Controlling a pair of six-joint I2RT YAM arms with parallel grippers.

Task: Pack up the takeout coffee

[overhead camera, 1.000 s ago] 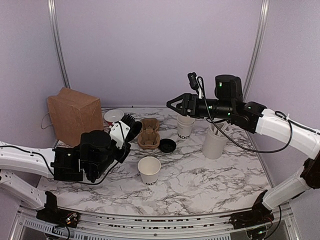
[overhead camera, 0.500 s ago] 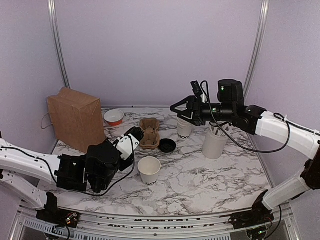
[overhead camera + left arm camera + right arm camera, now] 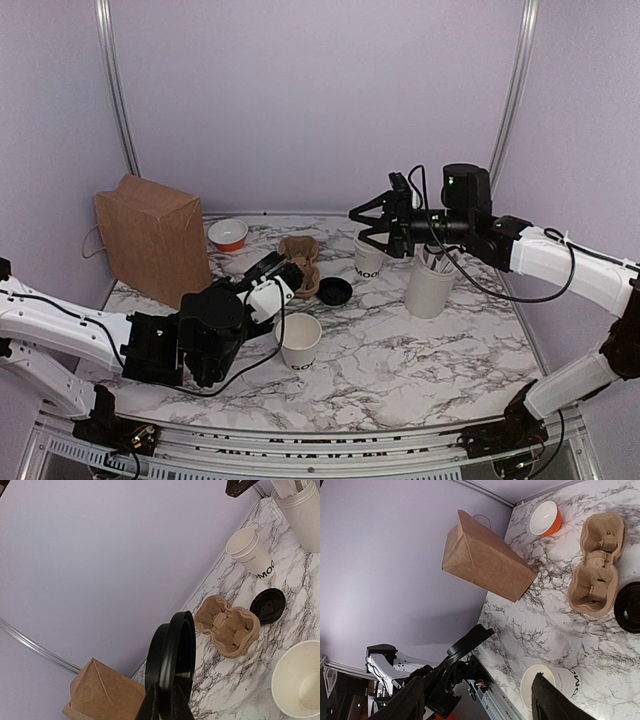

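Left gripper (image 3: 164,702) pinches a black lid (image 3: 172,655) near the open cup (image 3: 299,340). Right gripper (image 3: 371,222) spread wide, empty. I judge capping, cardboard tray (image 3: 227,630) and bag (image 3: 150,238) all pending.

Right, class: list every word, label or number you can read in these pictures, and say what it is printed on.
"MOO", the rest curving out of sight: dark print on the stacked white cups.
Open white cup: dark lettering low on its side, too small and partial to read.
No other text shows.
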